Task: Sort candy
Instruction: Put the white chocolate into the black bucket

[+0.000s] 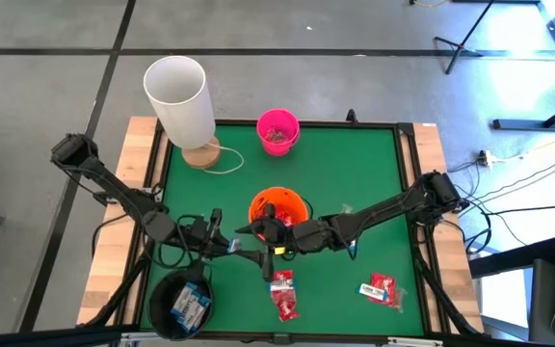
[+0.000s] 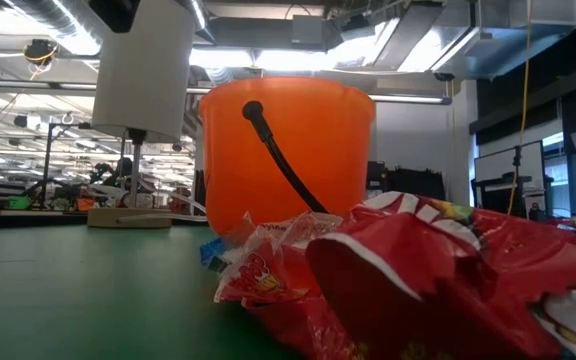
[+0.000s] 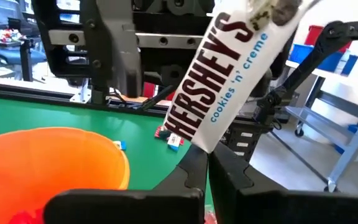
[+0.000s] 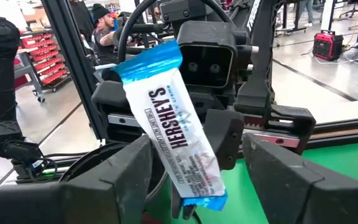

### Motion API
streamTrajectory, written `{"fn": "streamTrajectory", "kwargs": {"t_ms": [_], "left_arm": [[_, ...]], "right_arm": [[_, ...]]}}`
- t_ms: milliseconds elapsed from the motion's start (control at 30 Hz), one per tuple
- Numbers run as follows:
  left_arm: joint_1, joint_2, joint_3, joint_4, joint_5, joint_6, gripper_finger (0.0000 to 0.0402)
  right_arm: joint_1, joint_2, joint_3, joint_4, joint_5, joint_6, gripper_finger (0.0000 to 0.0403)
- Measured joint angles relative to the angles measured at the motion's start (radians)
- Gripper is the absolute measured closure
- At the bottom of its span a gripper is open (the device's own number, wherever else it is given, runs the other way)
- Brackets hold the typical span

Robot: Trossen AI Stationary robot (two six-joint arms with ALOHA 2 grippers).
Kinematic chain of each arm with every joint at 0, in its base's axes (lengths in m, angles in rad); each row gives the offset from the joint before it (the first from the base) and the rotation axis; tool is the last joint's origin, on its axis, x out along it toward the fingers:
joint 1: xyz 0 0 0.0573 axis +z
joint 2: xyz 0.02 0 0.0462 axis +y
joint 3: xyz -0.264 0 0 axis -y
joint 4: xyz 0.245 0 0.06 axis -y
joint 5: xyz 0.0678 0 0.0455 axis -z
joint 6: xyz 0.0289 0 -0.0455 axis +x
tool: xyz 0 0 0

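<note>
A white-and-blue candy bar (image 3: 225,81) hangs in the air just near of the orange bucket (image 1: 277,207), where both arms meet. My left gripper (image 1: 244,243) comes from the table's left and is shut on the bar. My right gripper (image 1: 276,236) comes from the right. It stands open (image 4: 197,155), one finger on either side of the bar (image 4: 173,130), apart from it. Red candy packets (image 1: 283,294) lie on the green mat near the front edge. Another packet (image 1: 382,289) lies to their right. My left gripper (image 3: 207,168) pinches the bar between its two fingers close to one end (image 3: 194,142). The fingers come level from the table's left and lie across the bar. The bar is lifted clear and slants upward from the fingers, with its free end (image 3: 272,12) high.
A pink bucket (image 1: 277,132) stands at the far edge. A black bucket (image 1: 183,306) holding white-and-blue bars stands at the front left. A tall white cylinder on a wooden base (image 1: 179,96) stands at the far left. Small sweets (image 1: 345,208) lie right of the orange bucket.
</note>
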Motion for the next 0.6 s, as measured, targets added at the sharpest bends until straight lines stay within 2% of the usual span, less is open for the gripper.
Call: {"fn": "streamTrajectory", "kwargs": {"t_ms": [200,433,600], "left_arm": [[-0.030,-0.033,0.000,-0.063,-0.006,0.011,0.0402],[-0.131,-0.165,0.000,-0.250,-0.020,-0.005,0.0401],[-0.235,-0.245,0.059,-0.541,-0.048,-0.135,0.0401]], "right_arm": [[0.000,-0.013,0.000,-0.001,-0.010,-0.036,0.0151],[0.009,-0.085,0.000,-0.079,-0.026,-0.071,0.0150],[0.035,-0.130,0.000,-0.144,0.031,-0.114,0.0150]]}}
